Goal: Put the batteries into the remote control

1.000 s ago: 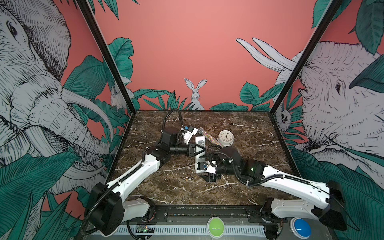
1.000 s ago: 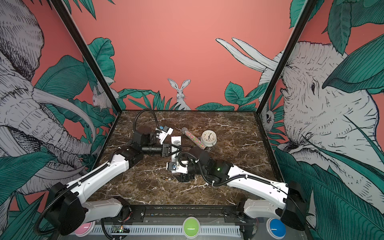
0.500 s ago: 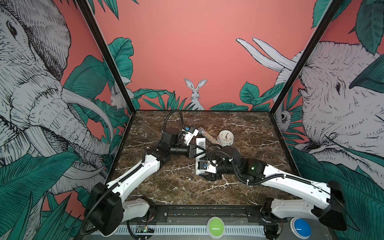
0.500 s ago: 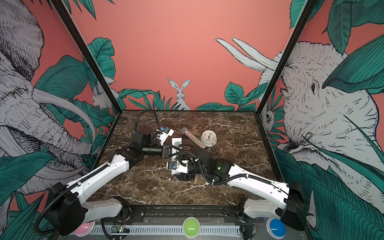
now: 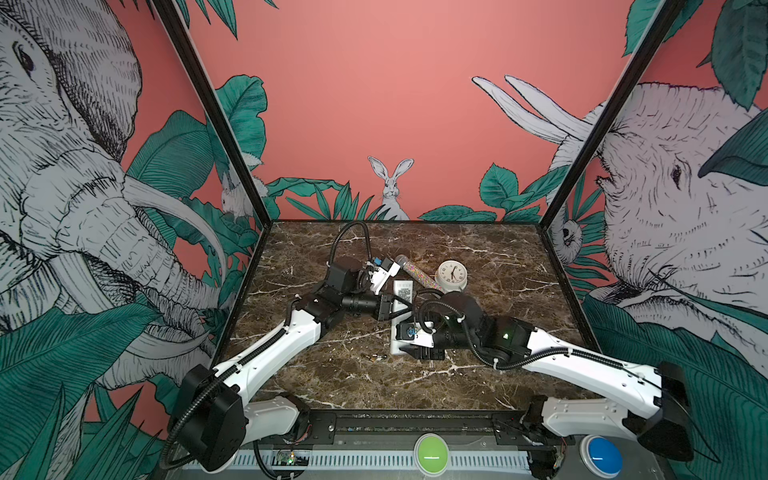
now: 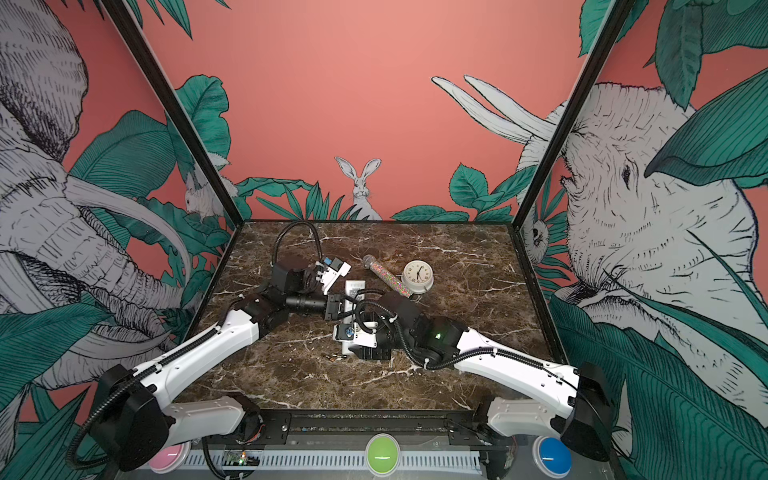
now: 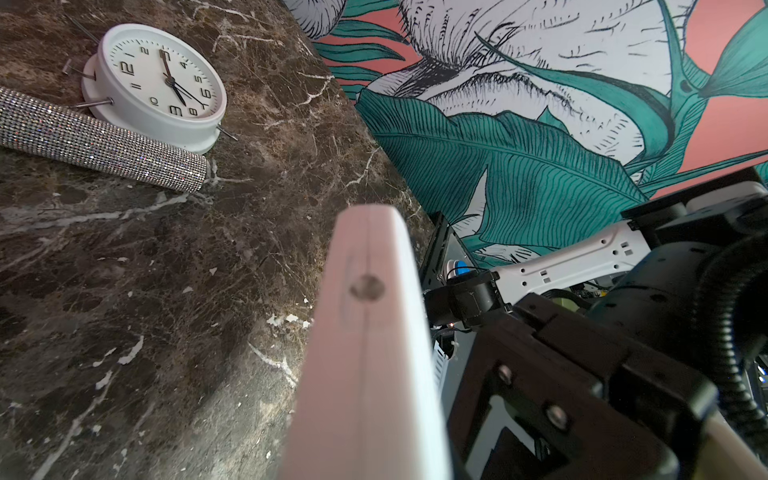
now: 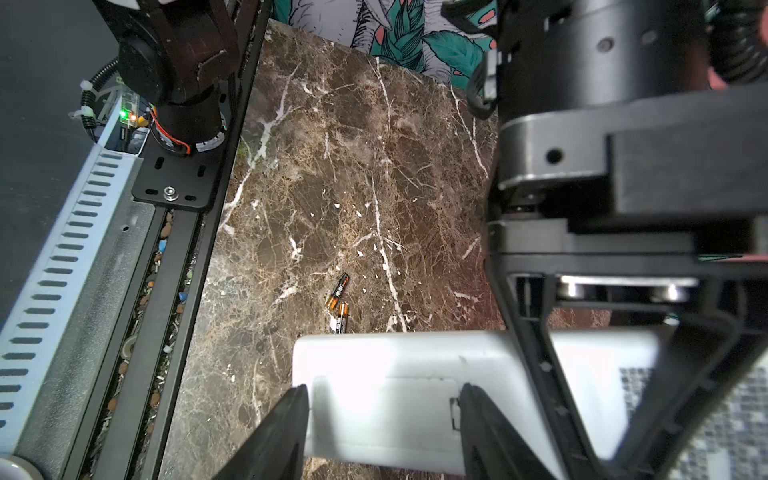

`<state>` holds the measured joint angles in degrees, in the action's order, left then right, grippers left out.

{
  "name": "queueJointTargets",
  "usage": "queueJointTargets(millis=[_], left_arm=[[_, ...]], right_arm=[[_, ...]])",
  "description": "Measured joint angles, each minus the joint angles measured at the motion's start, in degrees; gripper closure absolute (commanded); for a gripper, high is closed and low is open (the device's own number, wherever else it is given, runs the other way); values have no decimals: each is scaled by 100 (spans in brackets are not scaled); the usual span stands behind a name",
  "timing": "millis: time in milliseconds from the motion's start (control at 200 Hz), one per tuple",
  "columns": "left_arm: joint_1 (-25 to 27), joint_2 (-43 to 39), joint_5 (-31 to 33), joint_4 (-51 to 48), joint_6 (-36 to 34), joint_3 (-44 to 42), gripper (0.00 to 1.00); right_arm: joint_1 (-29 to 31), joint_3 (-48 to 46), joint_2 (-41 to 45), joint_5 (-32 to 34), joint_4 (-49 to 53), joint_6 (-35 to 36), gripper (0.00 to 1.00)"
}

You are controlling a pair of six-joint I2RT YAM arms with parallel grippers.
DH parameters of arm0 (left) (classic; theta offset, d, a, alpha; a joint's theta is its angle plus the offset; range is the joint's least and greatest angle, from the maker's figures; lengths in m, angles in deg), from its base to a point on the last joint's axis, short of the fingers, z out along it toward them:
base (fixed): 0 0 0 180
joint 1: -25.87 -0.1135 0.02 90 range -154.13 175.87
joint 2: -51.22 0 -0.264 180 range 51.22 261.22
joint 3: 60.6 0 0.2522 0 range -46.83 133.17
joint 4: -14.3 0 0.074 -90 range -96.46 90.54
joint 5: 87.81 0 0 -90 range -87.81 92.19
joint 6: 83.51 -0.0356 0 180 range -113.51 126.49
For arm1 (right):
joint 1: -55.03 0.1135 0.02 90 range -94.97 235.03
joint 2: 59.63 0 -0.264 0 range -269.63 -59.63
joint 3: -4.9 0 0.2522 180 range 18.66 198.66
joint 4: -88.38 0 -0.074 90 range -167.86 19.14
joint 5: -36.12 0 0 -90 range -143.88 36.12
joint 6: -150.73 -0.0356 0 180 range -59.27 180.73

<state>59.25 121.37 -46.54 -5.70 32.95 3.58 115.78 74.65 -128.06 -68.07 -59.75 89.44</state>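
Observation:
The white remote control [image 5: 402,291] is held back-up above mid-table, pointing from far to near. My left gripper [image 5: 388,309] is shut on its middle from the left; the left wrist view shows the remote control [image 7: 365,332] edge-on between the jaws. My right gripper [image 8: 384,432] is over the remote's near end with its jaws partly apart. Its fingertips [image 8: 291,424] touch the plain back at either end of the battery cover [image 8: 386,411]. Two batteries [image 8: 340,291] lie loose on the marble just left of that end, and show as the batteries [image 5: 376,356] in a top view.
A round white clock [image 5: 451,274] and a long sprinkle tube [image 5: 415,272] lie just beyond the remote, to the right. The black front rail [image 8: 166,291] and slotted cable duct [image 8: 62,270] run along the table's near edge. Painted walls close three sides.
The right gripper's jaws have narrowed over the remote's near end, and the gripper has edged slightly left. The left arm and the remote have shifted slightly toward the near side.

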Motion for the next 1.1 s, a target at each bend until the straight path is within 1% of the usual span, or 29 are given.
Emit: queueJointTargets(millis=[60, 450, 575, 745, 820, 925, 1030, 1100], left_arm=[[4, 0, -7, -24, -33, 0, 100], [33, 0, 20, -177, -197, 0, 100], [0, -15, 136, -118, -232, 17, 100], [-17, -63, 190, -114, -245, 20, 100], [-15, -74, 201, -114, -249, 20, 100], [-17, -74, 208, -111, -251, 20, 100], [-17, -74, 205, -111, -251, 20, 100], [-17, -74, 205, -103, -249, 20, 100]], right_arm=[[0, 2, 0, 2, 2, -2, 47], [0, 11, 0, -7, 87, -7, 52], [50, 9, -39, -190, 544, -26, 52], [74, 9, -63, -278, 748, -46, 53], [74, -17, -39, -269, 734, -70, 50], [74, -188, 144, -212, 651, -118, 43], [74, -332, 417, -120, 527, -144, 40], [74, -350, 544, -52, 422, -146, 37]])
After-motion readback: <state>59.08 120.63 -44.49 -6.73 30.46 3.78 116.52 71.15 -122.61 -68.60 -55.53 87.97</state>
